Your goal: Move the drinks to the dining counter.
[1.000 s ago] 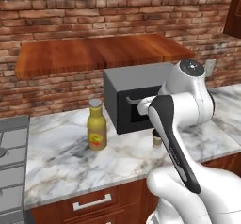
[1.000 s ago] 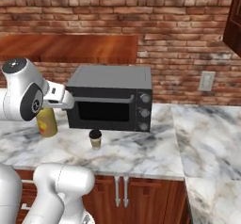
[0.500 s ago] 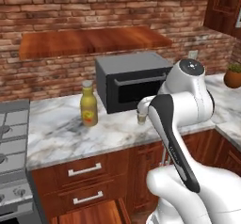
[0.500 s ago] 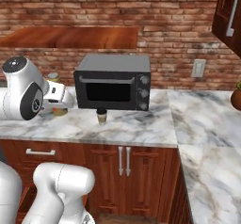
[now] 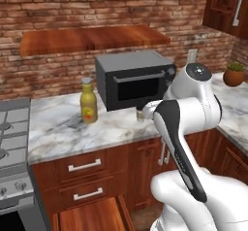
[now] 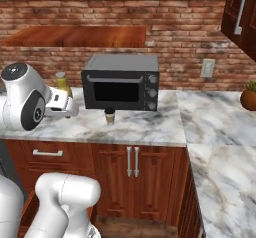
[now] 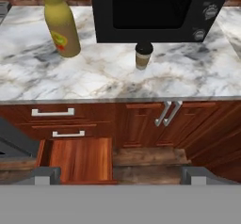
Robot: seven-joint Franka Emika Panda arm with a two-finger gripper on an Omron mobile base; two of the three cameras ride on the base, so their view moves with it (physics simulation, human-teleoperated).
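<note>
Yellow bottle (image 7: 60, 28): on wall-side surface (image 7: 108, 84), unmoved
Paper cup (image 7: 143, 55): by microwave (image 5: 133, 78), unmoved
Jaws: wide, empty
Progress: nothing delivered

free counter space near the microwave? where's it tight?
Bare marble worktop between the yellow bottle and the paper cup, and along the front edge. More past the microwave toward the potted plant. Tight at the cup, a little in front of the microwave.
</note>
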